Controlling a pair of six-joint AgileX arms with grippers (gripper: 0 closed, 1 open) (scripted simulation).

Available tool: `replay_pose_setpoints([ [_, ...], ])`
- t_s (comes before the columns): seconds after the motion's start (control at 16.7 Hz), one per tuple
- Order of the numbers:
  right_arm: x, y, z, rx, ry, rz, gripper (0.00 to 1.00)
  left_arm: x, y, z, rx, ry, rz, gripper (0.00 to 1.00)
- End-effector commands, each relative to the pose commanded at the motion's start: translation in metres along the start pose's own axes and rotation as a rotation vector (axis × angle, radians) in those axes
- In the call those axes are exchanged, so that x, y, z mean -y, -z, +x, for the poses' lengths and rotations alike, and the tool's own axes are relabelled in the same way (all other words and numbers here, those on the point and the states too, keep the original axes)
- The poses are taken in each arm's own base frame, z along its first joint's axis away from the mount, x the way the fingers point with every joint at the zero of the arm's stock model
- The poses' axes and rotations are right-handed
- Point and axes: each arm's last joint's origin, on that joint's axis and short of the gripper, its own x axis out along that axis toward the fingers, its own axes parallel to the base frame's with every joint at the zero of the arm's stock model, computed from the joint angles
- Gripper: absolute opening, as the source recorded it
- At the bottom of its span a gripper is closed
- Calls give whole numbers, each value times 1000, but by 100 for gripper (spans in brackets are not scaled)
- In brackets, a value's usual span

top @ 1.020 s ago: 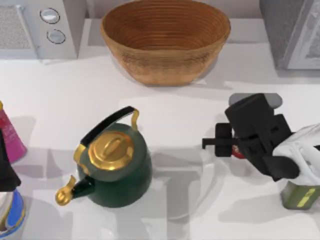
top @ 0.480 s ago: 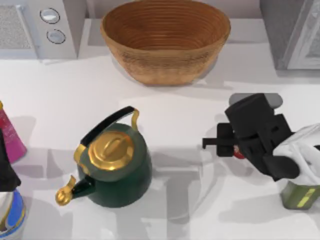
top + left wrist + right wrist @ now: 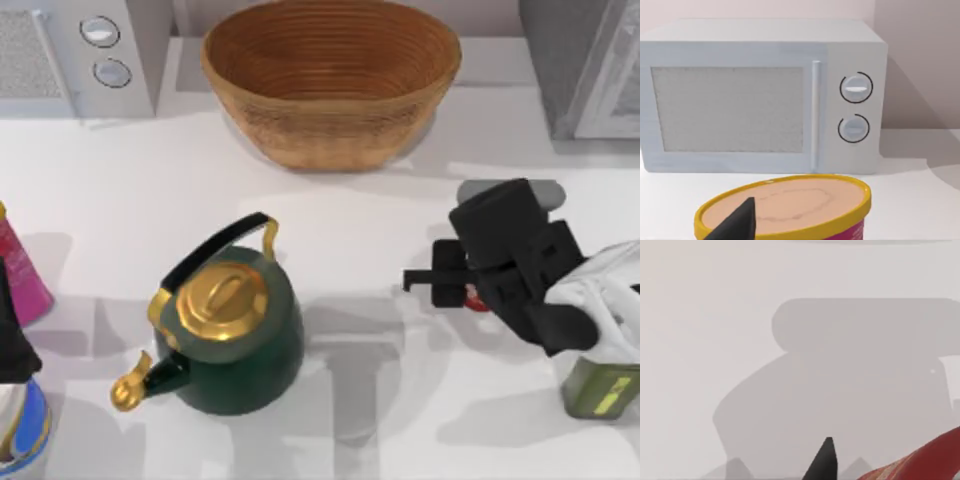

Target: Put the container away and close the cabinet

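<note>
The right gripper (image 3: pixel 478 293), just beside the olive bottle (image 3: pixel 598 388), holds the red can (image 3: pixel 478 302). It has barely shifted in a second — the can looks grasped. The left arm sits parked left of the kettle (image 3: pixel 228 330).

Right hand (image 3: pixel 470 292) sits slightly higher toward the far bench edge than 1.0 s ago; red container (image 3: pixel 477 299) shows less.
</note>
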Motion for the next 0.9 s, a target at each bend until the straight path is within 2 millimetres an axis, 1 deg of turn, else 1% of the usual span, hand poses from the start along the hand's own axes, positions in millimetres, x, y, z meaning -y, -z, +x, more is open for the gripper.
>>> replay_pose_setpoints([
  [0.24, -6, -28, -18, -2, 0, -2, 0, 0, 0, 0, 0, 0, 0, 100],
  [0.48, -7, -52, -40, -2, 0, -2, 0, 0, 0, 0, 0, 0, 0, 100],
  [0.6, -6, -59, -50, -21, 10, -11, 0, 0, 0, 0, 0, 0, 0, 100],
  [0.66, -5, -64, -56, -32, 16, -17, 0, 0, 0, 0, 0, 0, 0, 100],
  [0.9, -1, -92, -93, -14, 7, -7, 0, 0, 0, 0, 0, 0, 0, 100],
])
